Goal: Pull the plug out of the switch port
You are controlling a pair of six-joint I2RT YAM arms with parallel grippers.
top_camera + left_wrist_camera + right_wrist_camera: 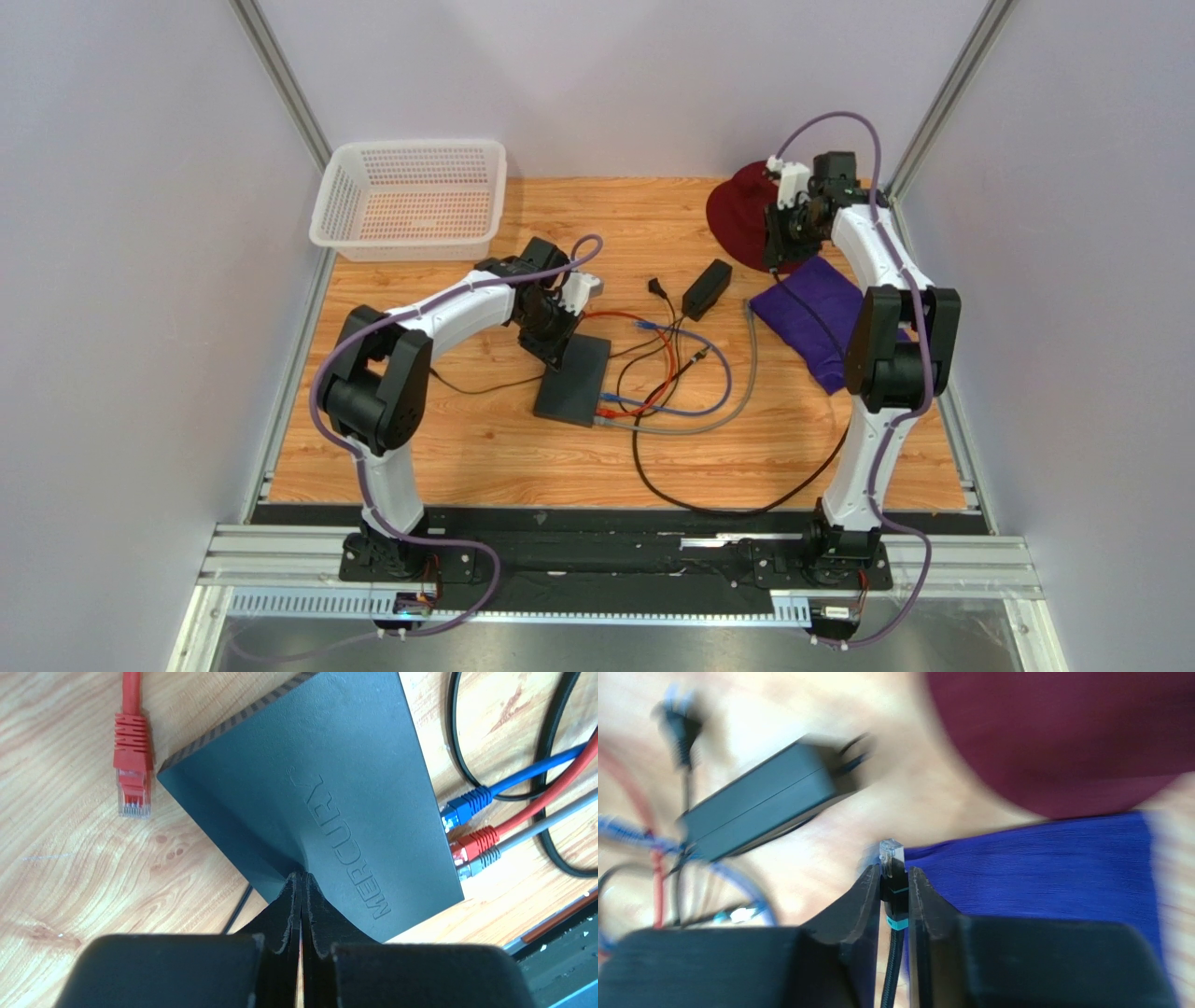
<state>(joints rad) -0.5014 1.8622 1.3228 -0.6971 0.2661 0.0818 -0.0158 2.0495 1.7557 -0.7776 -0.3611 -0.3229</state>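
Note:
The dark grey switch [575, 381] lies flat mid-table. In the left wrist view the switch [337, 777] has blue [463, 808], red [477, 842] and grey [486, 859] plugs seated in the port row on its right edge. My left gripper [302, 876] is shut and empty, its tips resting on the switch's top; it also shows in the top view [558, 340]. My right gripper [894, 871] is shut on a black plug [892, 859] with a clear tip and teal band. It holds the plug free of the switch, at the back right [779, 255].
A loose red plug [132, 763] lies on the wood behind the switch. A black power brick [706, 289] and tangled cables lie right of it. A purple cloth [814, 315], a maroon hat [737, 203] and a white basket [414, 196] are at the back.

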